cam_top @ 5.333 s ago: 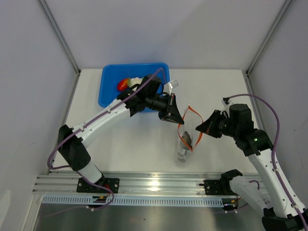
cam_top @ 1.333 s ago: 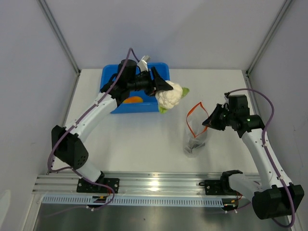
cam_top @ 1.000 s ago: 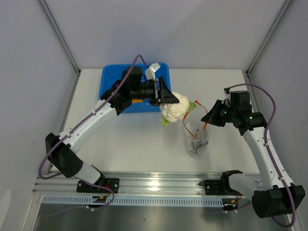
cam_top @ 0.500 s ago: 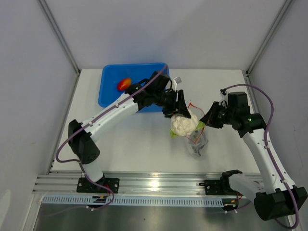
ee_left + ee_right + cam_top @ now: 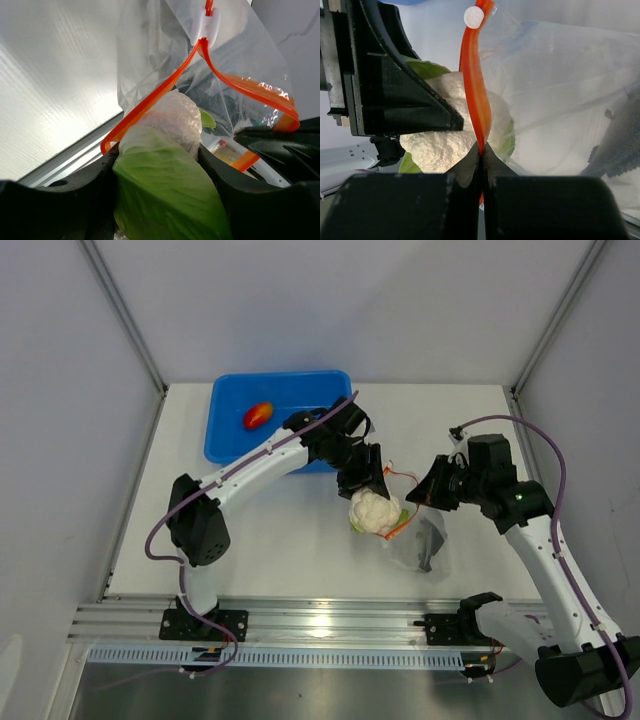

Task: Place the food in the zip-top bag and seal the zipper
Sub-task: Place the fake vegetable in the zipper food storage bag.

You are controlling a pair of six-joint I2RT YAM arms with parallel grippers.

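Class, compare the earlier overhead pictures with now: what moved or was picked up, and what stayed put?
The left gripper took the cauliflower from the blue tub and carried it right and nearer the arm bases, to the mouth of the bag, still gripping it. Unchanged: the right gripper pinches the zipper strip, the fish lies in the bag, the red pepper in the tub.

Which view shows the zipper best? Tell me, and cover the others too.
Left wrist: the zipper spreads as an open loop, white slider at its end. Right wrist sees it edge-on, pinched between the right fingers. From top external much of the loop shows beside the cauliflower.
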